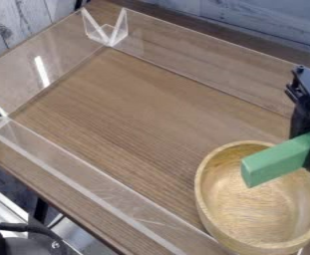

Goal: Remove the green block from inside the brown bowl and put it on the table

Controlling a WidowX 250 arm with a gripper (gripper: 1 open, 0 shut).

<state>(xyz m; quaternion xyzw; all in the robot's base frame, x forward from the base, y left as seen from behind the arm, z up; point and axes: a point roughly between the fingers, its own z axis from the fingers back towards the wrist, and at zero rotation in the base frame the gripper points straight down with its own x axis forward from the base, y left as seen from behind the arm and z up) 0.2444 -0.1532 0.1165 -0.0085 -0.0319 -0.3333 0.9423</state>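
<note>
Green and matte, the green block (278,161) hangs tilted at the right side of the frame, its upper right end caught at the gripper (309,151) and its lower left end sloping down and out toward the middle of the picture. That free end sits over the brown bowl (232,213), above the hollow and clear of the wooden floor beneath it, so the block is lifted rather than resting. The black jaws come straight down from the right edge of the frame and are drawn in as far as the block lets them, pinching the block's far end between them; most of the bar sticks out to the left of the jaws. The bowl itself, pale tan with a thick rim and visible grain, fills the lower right corner and is partly cut off by the frame. It stands on the table (118,110), a brown wood-grain top running from the upper left down to the bowl, bordered by low acrylic walls (64,164) along its left and far edges
</note>
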